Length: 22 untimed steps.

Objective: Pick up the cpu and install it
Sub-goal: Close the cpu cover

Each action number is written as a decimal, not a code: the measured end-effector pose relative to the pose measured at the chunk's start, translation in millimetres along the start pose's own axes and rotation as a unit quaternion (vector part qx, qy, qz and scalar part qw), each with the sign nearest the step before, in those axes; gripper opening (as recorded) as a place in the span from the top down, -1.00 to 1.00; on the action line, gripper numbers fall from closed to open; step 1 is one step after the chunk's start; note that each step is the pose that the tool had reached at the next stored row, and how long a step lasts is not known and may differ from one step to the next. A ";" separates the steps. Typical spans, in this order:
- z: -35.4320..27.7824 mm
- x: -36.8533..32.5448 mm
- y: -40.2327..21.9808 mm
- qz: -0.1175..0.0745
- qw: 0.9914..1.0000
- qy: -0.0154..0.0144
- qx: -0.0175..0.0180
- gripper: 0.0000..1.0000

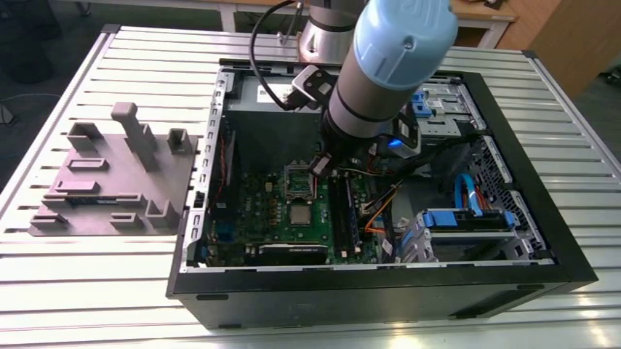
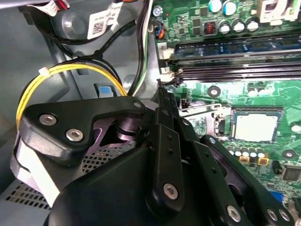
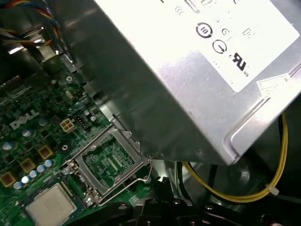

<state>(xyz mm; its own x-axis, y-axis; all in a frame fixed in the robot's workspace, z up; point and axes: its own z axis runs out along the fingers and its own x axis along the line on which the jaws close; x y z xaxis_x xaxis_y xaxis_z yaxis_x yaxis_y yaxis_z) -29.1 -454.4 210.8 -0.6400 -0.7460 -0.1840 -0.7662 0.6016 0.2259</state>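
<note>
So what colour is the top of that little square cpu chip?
Shiny silver-grey, on the green motherboard. The cpu shows best in the second wrist view.

Slatted metal table point(image 1: 87, 291): open computer case point(image 1: 388, 291), grey fixture block point(image 1: 112, 182).

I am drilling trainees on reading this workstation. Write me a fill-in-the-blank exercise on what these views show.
1. The cpu lies flat on the green ____.
2. In the first wrist view, the cable curving past the large grey box is coloured ____.
3. The grey fixture stands on the table, on the exterior view's ____ of the computer case.

Missing words: motherboard; yellow; left.
</note>
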 end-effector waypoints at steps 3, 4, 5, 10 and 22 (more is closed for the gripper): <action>4.2 -1.1 0.5 -0.001 1.000 0.000 0.000 0.80; 5.4 -1.1 0.4 -0.001 1.000 0.000 0.000 0.80; 6.7 -1.1 0.4 -0.001 1.000 0.000 0.000 0.80; 11.1 -2.9 2.7 -0.002 1.000 0.000 0.000 0.80; 16.5 -0.4 7.4 -0.004 1.000 0.004 0.002 0.80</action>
<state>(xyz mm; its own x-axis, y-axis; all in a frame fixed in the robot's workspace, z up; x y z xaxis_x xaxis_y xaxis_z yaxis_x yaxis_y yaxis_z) -35.4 -445.0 196.8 -0.6337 -0.7529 -0.1775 -0.7712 0.5970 0.2207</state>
